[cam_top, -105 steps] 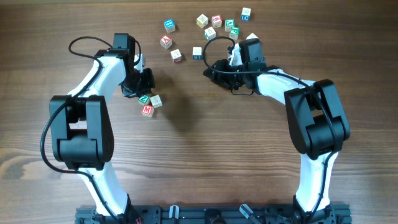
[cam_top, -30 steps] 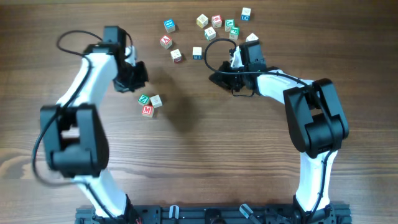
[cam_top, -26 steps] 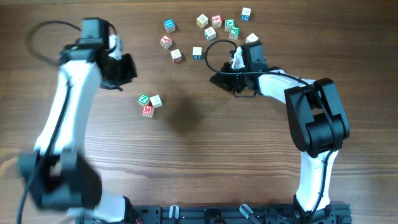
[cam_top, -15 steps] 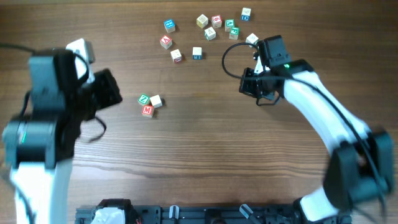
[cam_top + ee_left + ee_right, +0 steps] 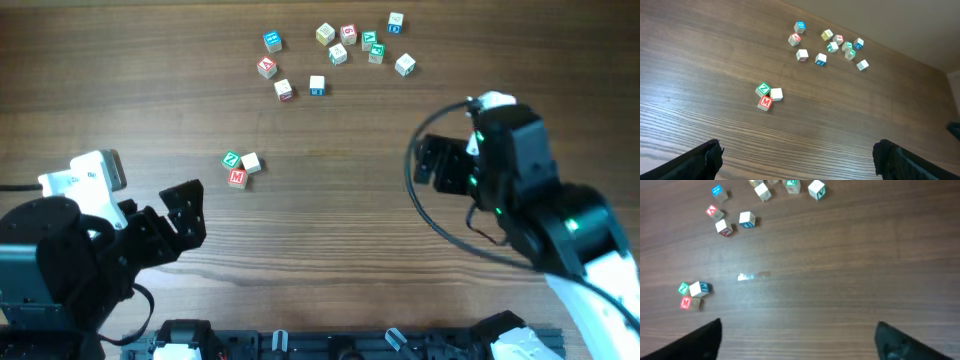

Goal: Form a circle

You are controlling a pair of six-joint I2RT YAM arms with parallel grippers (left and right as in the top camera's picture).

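The circle is not yet formed, and by the look of it only very little of the work is done. A small cluster of three blocks (image 5: 239,167) is seen on the wooden table (image 5: 330,260): a green Z block (image 5: 231,159), a pale block (image 5: 251,162) touching it, and a red M block (image 5: 237,177) just beside them on the near side; this cluster is taken here as the reference. It may be judged as a first piece of an arc, but it is too tight to be called one. The other blocks, eleven as far as can be counted, are scattered in a loose group (image 5: 335,55) beyond the cluster, farther from the robot base and to its right, well apart from it, and no curve is shown by them either. So almost all blocks are left to be carried and spaced into a ring. The left gripper (image 5: 178,218) is held on the near side of the cluster, toward the left, well apart from it, and its jaws are spread wide with nothing between them. The right gripper (image 5: 442,165) is held far to the right of the cluster, its jaws also spread wide and empty; in each wrist view the fingers (image 5: 705,160) are seen at opposite edges with only the table between them. No container of any kind is seen, so nothing is held inside anything
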